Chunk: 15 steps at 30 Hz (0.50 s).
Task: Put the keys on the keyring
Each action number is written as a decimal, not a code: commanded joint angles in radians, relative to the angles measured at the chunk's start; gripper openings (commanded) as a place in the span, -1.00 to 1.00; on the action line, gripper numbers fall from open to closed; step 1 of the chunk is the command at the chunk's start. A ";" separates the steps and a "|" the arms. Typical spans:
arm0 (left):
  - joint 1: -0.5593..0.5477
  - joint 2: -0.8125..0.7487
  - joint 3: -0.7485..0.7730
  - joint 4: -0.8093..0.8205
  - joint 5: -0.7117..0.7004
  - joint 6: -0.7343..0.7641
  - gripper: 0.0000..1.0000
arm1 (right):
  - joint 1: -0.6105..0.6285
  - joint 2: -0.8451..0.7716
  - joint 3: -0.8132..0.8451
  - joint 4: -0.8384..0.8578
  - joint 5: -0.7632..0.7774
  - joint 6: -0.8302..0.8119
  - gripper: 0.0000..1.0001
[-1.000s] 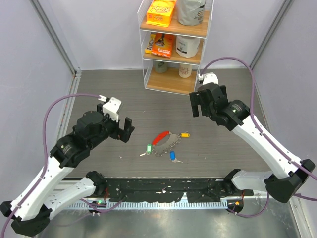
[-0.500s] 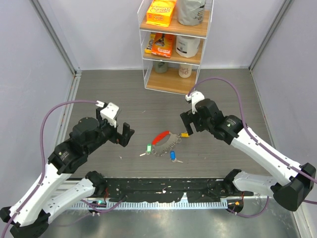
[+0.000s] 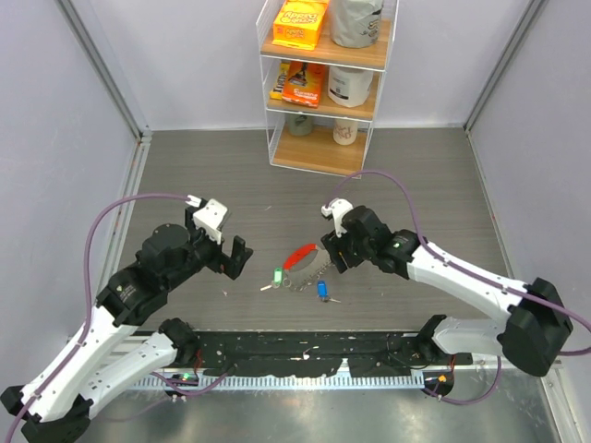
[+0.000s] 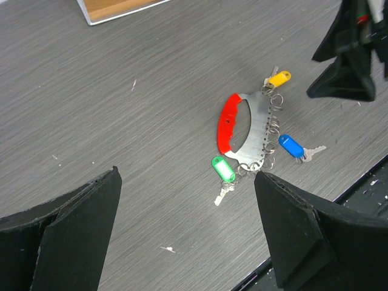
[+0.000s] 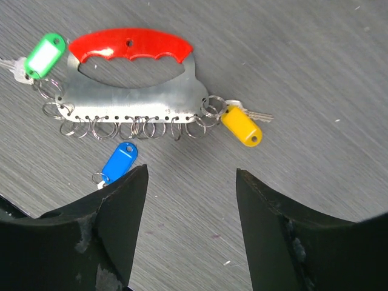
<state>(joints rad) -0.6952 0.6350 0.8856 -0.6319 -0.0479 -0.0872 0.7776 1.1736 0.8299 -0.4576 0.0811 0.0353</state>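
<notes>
The right claw (image 3: 332, 257) is partly open, closing, and has hold of nothing. It hangs over the yellow-key end of the keyring (image 3: 308, 263), and the top view does not show how near its tips come to the surface (image 3: 203, 166). In its own wrist view the right claw (image 5: 189, 176) has the keyring (image 5: 130, 97) lying flat just beyond both fingertips. The row of small rings faces the claw and the red grip (image 5: 130, 43) lies on the far side. The yellow key (image 5: 241, 126) sits at one end of that row, just past one fingertip, and looks hooked into the last ring. The green key (image 5: 44, 54) lies at the other end, beside the rings there. The blue key (image 5: 119, 162) lies closest to this claw, partly hidden behind the other fingertip and just apart from the ring row (a small ring of its own shows at its near end).

The left claw (image 3: 236, 261) is wide open and empty, set off to the side of the keyring and not touching it. From its wrist camera the left claw (image 4: 187, 182) sees the keyring (image 4: 251, 130) ahead, past its fingertips. The green key (image 4: 222, 169) is nearest to it, the blue key (image 4: 291, 147) lies farther along, and the yellow key (image 4: 279, 79) is farthest.
</notes>
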 commanded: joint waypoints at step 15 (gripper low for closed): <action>0.000 -0.012 -0.011 0.057 0.000 0.035 0.98 | 0.074 0.202 0.018 0.092 0.036 0.060 0.01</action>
<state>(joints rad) -0.6952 0.6235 0.8776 -0.6209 -0.0479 -0.0689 0.8482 1.3602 0.8227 -0.4019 0.0959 0.0635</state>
